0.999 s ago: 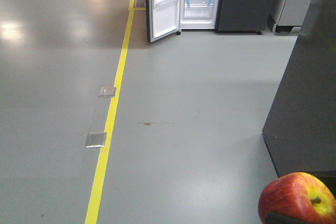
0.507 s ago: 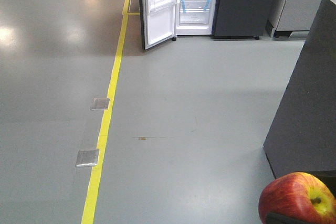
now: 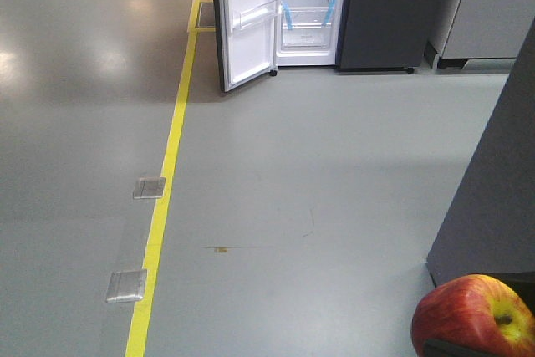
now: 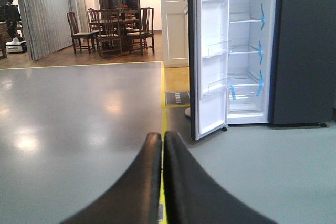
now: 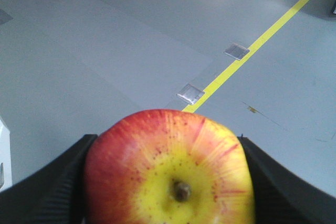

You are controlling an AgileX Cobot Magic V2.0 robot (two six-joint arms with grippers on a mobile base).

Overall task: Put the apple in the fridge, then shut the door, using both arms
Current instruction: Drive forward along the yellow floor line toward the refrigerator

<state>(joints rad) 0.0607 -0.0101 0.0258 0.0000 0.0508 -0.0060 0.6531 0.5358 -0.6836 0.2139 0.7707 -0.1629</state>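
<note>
Right tool point(image 5: 167, 141) clamps apple point(image 5: 168, 169); left tool point(image 4: 162, 136) together; cabinet point(image 3: 501, 190) beside apple; fridge point(image 3: 380, 6) door point(image 3: 248, 22) open.

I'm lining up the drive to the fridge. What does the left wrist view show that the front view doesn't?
Only the left wrist view: the left gripper, jaws shut and empty, the upper shelves of the fridge, and a table with chairs far back. Only the front view: the apple at bottom right and the grey cabinet beside it. Both: the fridge with its door swung open, blue tape inside, and the yellow floor line running toward it.
</note>
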